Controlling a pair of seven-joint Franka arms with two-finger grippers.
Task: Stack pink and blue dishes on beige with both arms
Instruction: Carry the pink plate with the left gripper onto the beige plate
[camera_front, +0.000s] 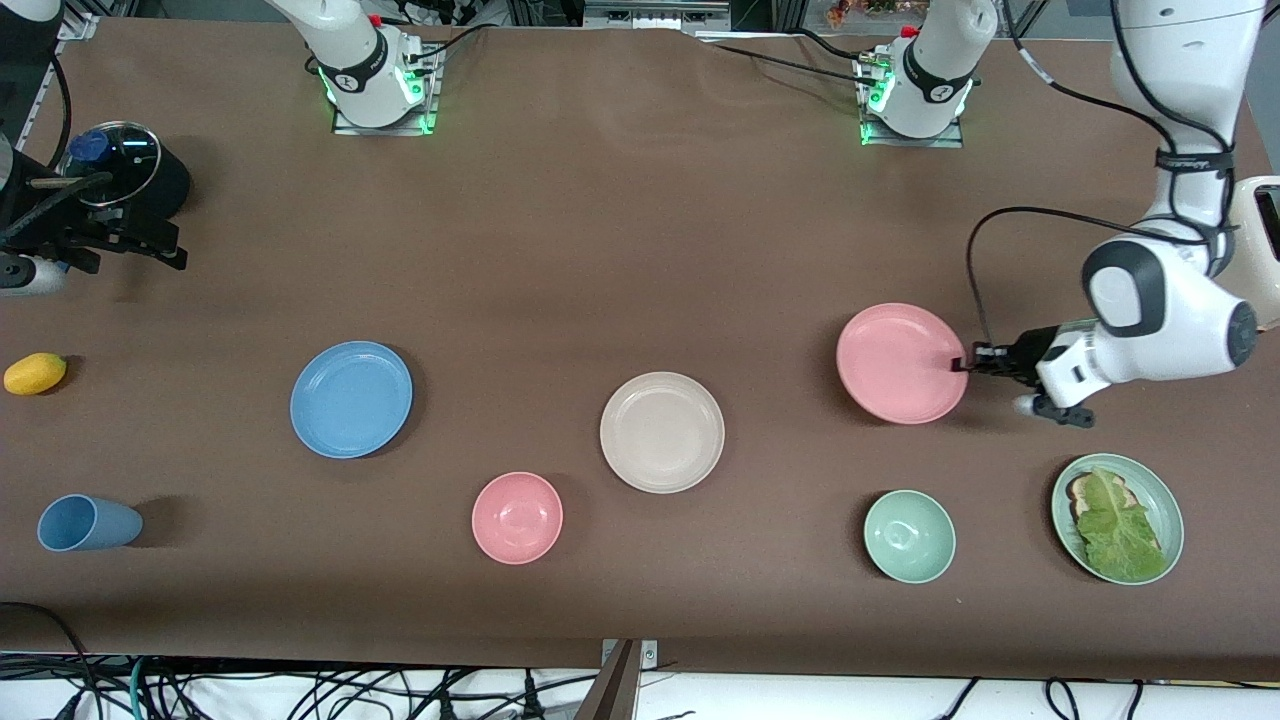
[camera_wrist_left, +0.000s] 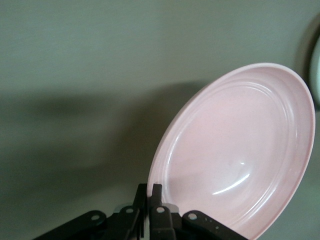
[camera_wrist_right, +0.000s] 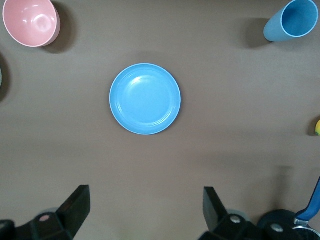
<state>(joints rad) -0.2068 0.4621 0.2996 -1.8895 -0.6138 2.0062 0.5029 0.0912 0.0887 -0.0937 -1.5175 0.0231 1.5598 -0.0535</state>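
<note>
The left gripper (camera_front: 966, 364) pinches the rim of the pink plate (camera_front: 900, 362), its thin black fingers (camera_wrist_left: 150, 205) pressed tight on the edge. The plate is smooth, glossy plastic, round and shallow with a raised rim, and it hangs tilted above the brown table (camera_front: 600, 250), toward the left arm's end.

The right gripper (camera_wrist_right: 145, 210) hovers high with its two blocky black fingers spread wide, over the table toward the right arm's end, looking down on the blue plate (camera_front: 351, 399). That plate lies flat, matte and round, with faint concentric rings.

The beige plate (camera_front: 662, 432) rests flat between the two, cream and shallow. Nearer the front camera sit a deeper pink bowl (camera_front: 517, 517) and a mint-green bowl (camera_front: 909, 536).
</note>
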